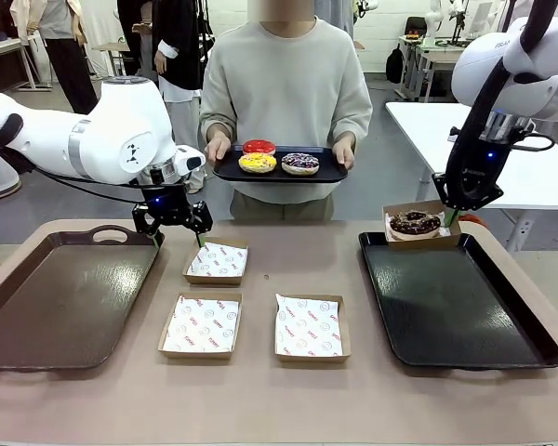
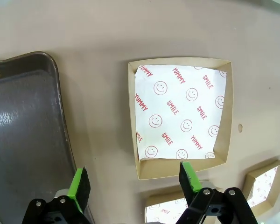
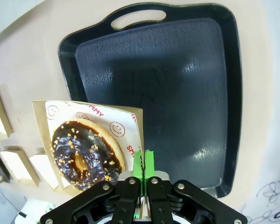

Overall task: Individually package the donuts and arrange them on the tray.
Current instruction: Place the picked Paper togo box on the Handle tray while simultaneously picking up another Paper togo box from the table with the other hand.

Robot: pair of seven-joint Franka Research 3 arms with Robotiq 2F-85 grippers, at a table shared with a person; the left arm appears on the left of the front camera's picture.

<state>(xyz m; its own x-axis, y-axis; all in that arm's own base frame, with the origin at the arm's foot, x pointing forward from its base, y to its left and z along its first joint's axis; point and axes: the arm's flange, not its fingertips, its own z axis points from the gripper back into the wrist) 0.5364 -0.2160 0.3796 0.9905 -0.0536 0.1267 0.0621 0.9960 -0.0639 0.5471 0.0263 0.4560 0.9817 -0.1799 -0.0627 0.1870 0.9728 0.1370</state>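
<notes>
A dark chocolate donut (image 1: 415,222) (image 3: 84,150) lies in a paper-lined cardboard box (image 1: 396,237) (image 3: 98,112). My right gripper (image 1: 454,212) (image 3: 143,164) is shut on that box's side wall and holds it above the far left corner of the black tray (image 1: 456,302) (image 3: 177,84). Across the table a person holds a small black tray (image 1: 330,173) carrying the red donut (image 1: 259,147), the yellow donut (image 1: 258,163) and the drizzled purple-brown donut (image 1: 300,163). My left gripper (image 1: 174,221) (image 2: 134,179) hangs open over the table beside an empty box (image 1: 217,261) (image 2: 182,116).
Two more empty lined boxes (image 1: 202,325) (image 1: 308,327) sit near the table's front middle. A brown tray (image 1: 56,297) (image 2: 23,140) lies at the left. The person's hands grip both ends of the small tray beyond the far edge.
</notes>
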